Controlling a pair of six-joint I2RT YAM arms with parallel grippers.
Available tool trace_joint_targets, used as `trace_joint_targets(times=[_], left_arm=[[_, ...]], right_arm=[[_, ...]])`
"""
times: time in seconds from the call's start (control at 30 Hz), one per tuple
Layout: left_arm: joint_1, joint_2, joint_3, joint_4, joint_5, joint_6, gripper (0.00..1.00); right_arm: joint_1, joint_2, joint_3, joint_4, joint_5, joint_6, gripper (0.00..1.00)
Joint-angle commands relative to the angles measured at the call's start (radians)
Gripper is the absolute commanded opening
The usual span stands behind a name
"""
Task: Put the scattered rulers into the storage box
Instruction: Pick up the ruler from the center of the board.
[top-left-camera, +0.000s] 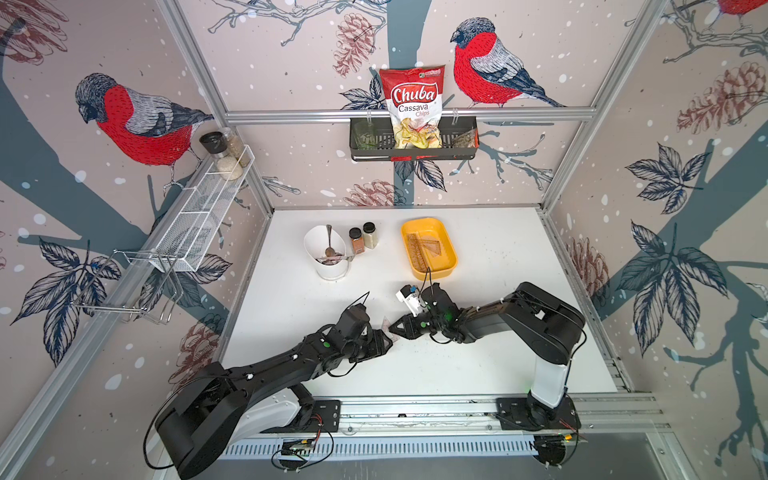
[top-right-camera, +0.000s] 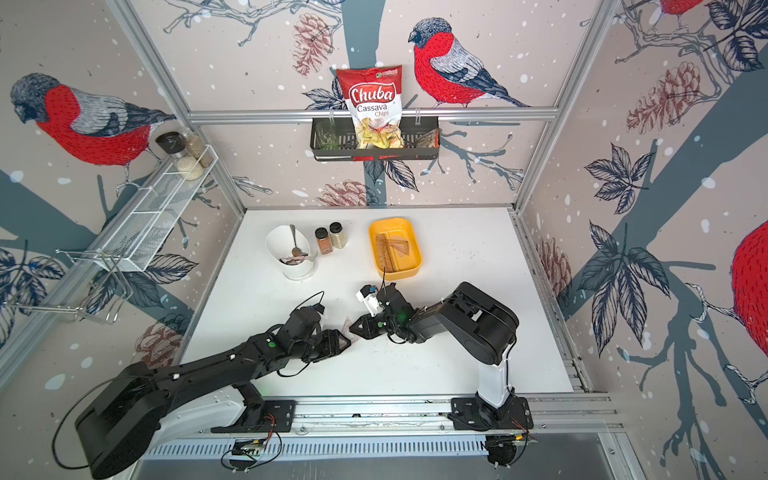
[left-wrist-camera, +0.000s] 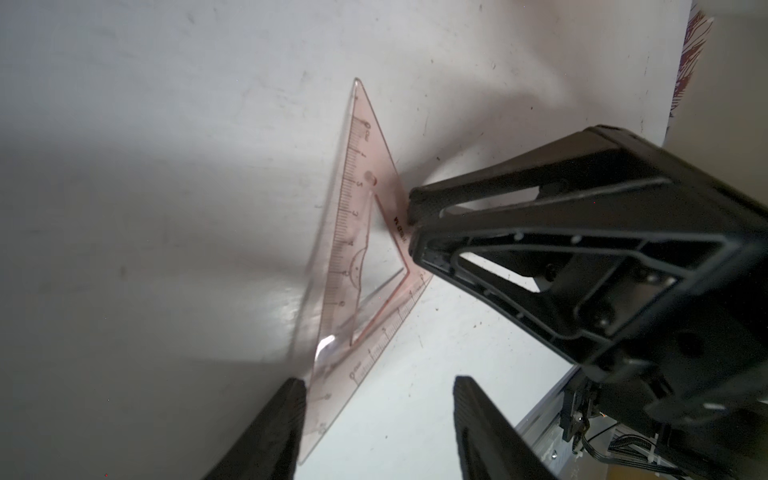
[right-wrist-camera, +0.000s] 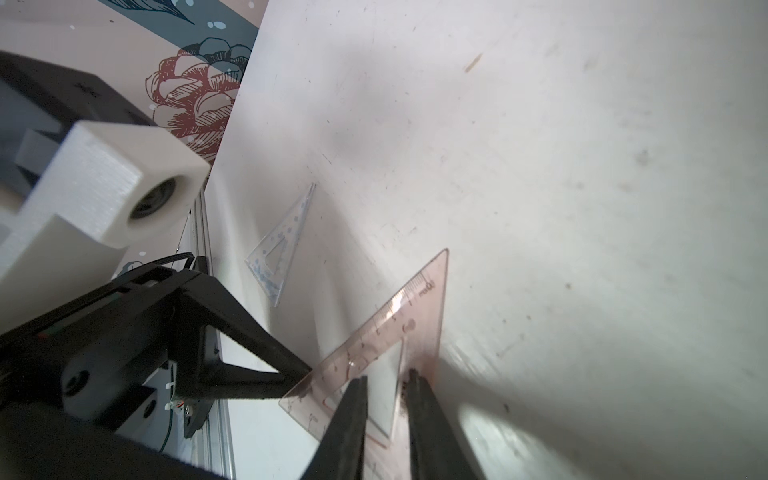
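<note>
1. Centre of the frame in both top views: my two black arms meet tip to tip over the white desk (top-left-camera: 498, 332), with a pinkish see-through plastic triangular set square (top-left-camera: 385, 323) (top-right-camera: 348, 323) between them.
2. My right hand (left-wrist-camera: 411, 220) pinches one side bar of the set square (left-wrist-camera: 357, 232), its fingers pressed onto the plastic. The right wrist view shows the same grip (right-wrist-camera: 386, 376).
3. My left hand (left-wrist-camera: 379, 379) is spread wide and clamps nothing. A corner of the set square sits between its fingers, close to one of them. In the right wrist view the tip of one left finger (right-wrist-camera: 249, 388) touches that corner.
4. The set square (right-wrist-camera: 399, 316) stands clear of its own shadow, so at least part of it is off the desk.
5. A second set square of clear plastic with bluish marks (right-wrist-camera: 278, 249) lies flat on the desk, apart from both hands. It shows only in the right wrist view.
6. Upper centre of the desk, slightly right, in both top views: the shallow yellow-orange plastic tub (top-left-camera: 434, 274) (top-right-camera: 401, 273), well apart from my hands. On its floor lie a see-through straight ruler (top-left-camera: 417, 249) and a triangular piece (top-left-camera: 434, 246).
7. Left of the tub stand two small dark-capped jars, one reddish-brown (top-left-camera: 356, 243) and one pale (top-left-camera: 369, 237). Beyond them is a white bowl (top-left-camera: 332, 272) with a spoon.
</note>
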Motion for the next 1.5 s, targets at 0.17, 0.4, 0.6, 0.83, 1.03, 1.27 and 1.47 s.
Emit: trace_joint_targets(times=[0.17,0.4,0.6,0.83,1.03,1.27,1.47], left_arm=[[0.005,0.065,-0.012,-0.150,-0.039,-0.004,0.25],[0.012,0.025,-0.007,-0.161,-0.062,0.000,0.04],[0.021,-0.039,0.000,-0.188,-0.080,0.010,0.00],[0.033,-0.151,0.047,-0.224,-0.068,0.026,0.00],[0.104,-0.233,0.114,-0.184,0.018,0.067,0.00],[0.200,-0.197,0.161,-0.045,0.200,0.092,0.00],[0.265,-0.157,0.194,0.060,0.311,0.081,0.00]], right_arm=[[0.002,-0.003,-0.024,-0.076,0.012,0.001,0.25],[0.003,-0.019,-0.023,-0.084,0.011,0.000,0.25],[-0.022,-0.097,-0.008,-0.119,-0.001,-0.007,0.27],[-0.064,-0.220,0.024,-0.214,-0.018,-0.040,0.30],[-0.090,-0.302,0.026,-0.244,-0.050,-0.036,0.33],[-0.135,-0.338,0.000,-0.118,-0.142,0.084,0.46],[-0.201,-0.313,-0.011,0.028,-0.214,0.217,0.53]])
